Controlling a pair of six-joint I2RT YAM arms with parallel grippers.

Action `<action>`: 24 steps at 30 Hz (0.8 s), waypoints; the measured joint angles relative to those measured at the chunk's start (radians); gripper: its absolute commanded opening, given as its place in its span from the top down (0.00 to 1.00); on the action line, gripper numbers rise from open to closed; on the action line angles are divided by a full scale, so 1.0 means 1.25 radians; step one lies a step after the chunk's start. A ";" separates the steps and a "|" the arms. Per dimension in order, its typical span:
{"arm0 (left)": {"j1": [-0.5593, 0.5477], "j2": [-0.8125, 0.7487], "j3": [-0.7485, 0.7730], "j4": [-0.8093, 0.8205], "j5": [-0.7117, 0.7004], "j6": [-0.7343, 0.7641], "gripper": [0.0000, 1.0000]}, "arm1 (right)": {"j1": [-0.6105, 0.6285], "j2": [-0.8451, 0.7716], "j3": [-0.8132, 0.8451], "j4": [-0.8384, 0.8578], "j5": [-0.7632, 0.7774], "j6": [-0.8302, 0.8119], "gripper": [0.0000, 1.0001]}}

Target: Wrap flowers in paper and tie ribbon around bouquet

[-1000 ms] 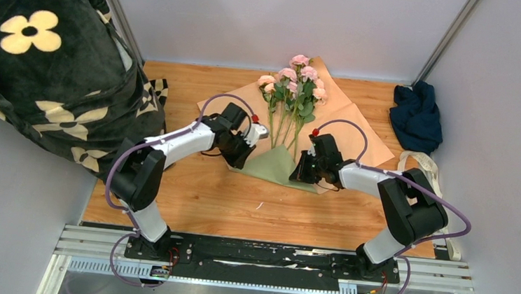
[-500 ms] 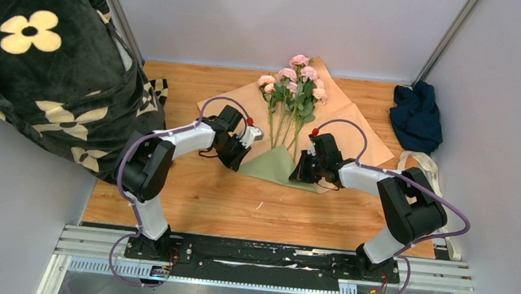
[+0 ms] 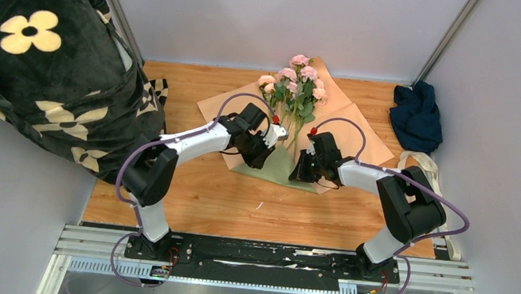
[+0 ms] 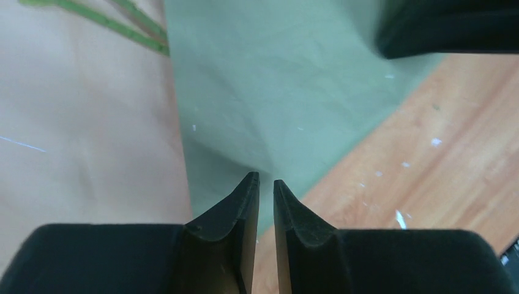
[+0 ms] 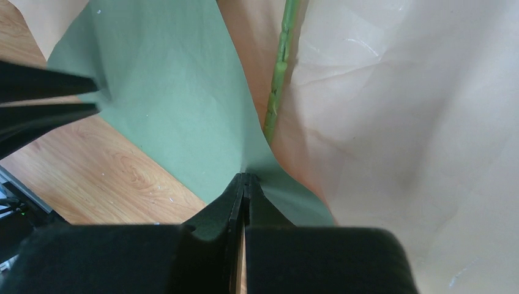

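The pink flowers (image 3: 294, 85) lie on the tan face of the paper (image 3: 360, 137), their green stems (image 5: 280, 67) running toward me. The paper's near corner is folded up, showing an olive-green flap (image 3: 278, 171). My right gripper (image 5: 246, 178) is shut on that flap's right edge, beside the stems. My left gripper (image 4: 265, 181) hovers over the flap's left part (image 4: 269, 92); its jaws stand a narrow gap apart with nothing between them. From above, the left gripper (image 3: 273, 141) sits just left of the stem ends. The cream ribbon (image 3: 433, 169) lies by the table's right edge.
A dark navy cloth (image 3: 417, 116) is bunched at the back right corner. A black blanket with cream flower prints (image 3: 46, 67) hangs over the table's left side. Bare wood (image 3: 239, 208) runs between the paper and the arm bases.
My left arm has swung right, from the green flap's left edge to above it near the stems, and its jaws have parted slightly. The right gripper has kept its hold.
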 measured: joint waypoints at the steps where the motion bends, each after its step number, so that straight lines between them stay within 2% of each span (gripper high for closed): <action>1: 0.002 0.026 0.004 0.015 -0.009 -0.011 0.77 | 0.000 0.000 0.002 -0.005 0.000 -0.003 1.00; 4: 0.009 0.087 0.006 0.024 -0.033 -0.049 0.77 | 0.011 0.000 0.028 -0.058 0.022 -0.020 1.00; 8: 0.011 0.086 0.001 0.043 -0.050 -0.080 0.77 | 0.051 0.000 0.084 -0.177 0.104 -0.067 1.00; 13: 0.011 0.080 -0.013 0.062 -0.053 -0.098 0.78 | 0.078 -0.049 0.063 -0.229 0.100 -0.078 1.00; 15: 0.011 0.077 -0.020 0.070 -0.053 -0.103 0.78 | 0.047 -0.086 0.006 -0.211 0.079 -0.056 1.00; 19: 0.011 0.064 -0.044 0.098 -0.054 -0.114 0.78 | -0.078 -0.188 -0.121 -0.168 0.037 -0.005 1.00; 22: 0.011 0.057 -0.058 0.116 -0.054 -0.116 0.77 | -0.142 -0.228 -0.144 -0.197 0.031 0.003 1.00; 24: 0.011 0.056 -0.059 0.118 -0.054 -0.117 0.77 | -0.184 -0.281 -0.156 -0.251 0.072 0.005 1.00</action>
